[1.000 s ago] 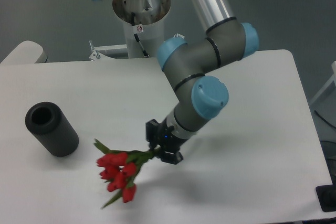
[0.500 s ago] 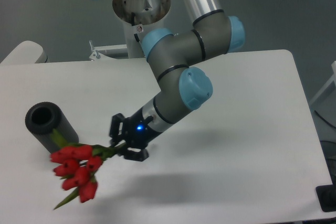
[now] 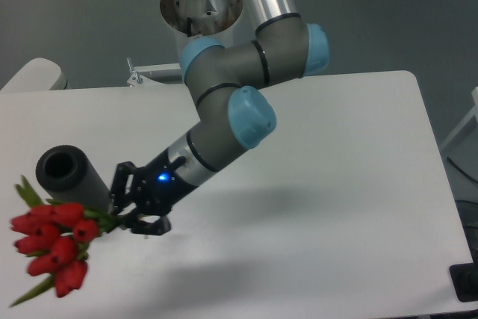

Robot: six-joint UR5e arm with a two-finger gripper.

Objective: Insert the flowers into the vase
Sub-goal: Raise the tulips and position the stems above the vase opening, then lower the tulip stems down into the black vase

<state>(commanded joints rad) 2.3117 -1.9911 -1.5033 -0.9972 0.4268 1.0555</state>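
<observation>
The gripper [image 3: 133,203] was squeezed tight on the flowers [image 3: 51,243], which hung at 7 o'clock from the vase [image 3: 72,181], so I think their stems needed tipping down over the hole, slowly.

Desk [image 3: 358,184]: white, matte top with rounded corners, set on a grey floor [image 3: 67,13]. Standing on it: one vase [image 3: 71,179], a matte black thick-walled cylinder, round hole at the top, upright, near the left edge. A soft shadow of the arm lies across the middle of the top.
</observation>
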